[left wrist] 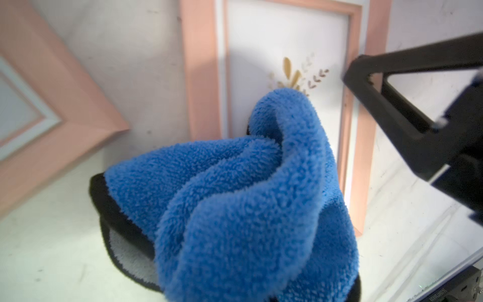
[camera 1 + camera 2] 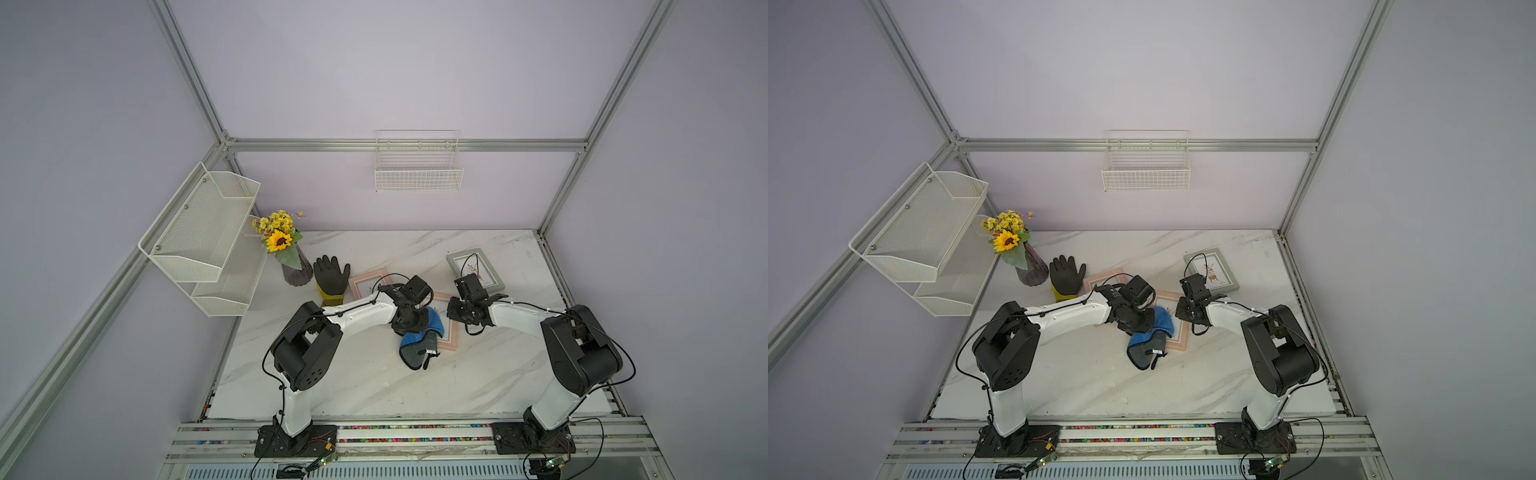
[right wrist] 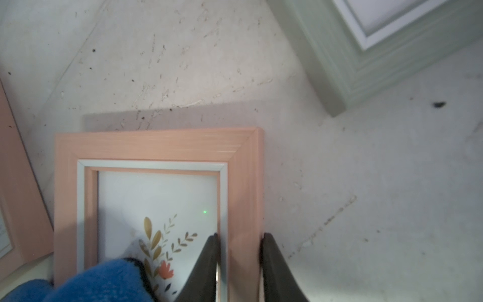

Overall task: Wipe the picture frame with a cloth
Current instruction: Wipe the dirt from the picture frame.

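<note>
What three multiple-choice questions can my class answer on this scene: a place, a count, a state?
1. Where does the work glove lie?
A. Between the vase and the farther pink frame
B. In the wire basket
C. On the mesh shelf

2. How many picture frames lie on the table?
A. Two
B. Three
C. Five

3. The jaws of the right gripper are:
A. Wide open over bare table
B. Shut on a rail of the nearer pink frame, which the cloth rests on
C. Shut on the cloth

Answers: 1 A, both top views show it lying between them; 2 B, two pink ones plus the green frame; 3 B, the right wrist view shows a jaw on each side of that rail.
</note>
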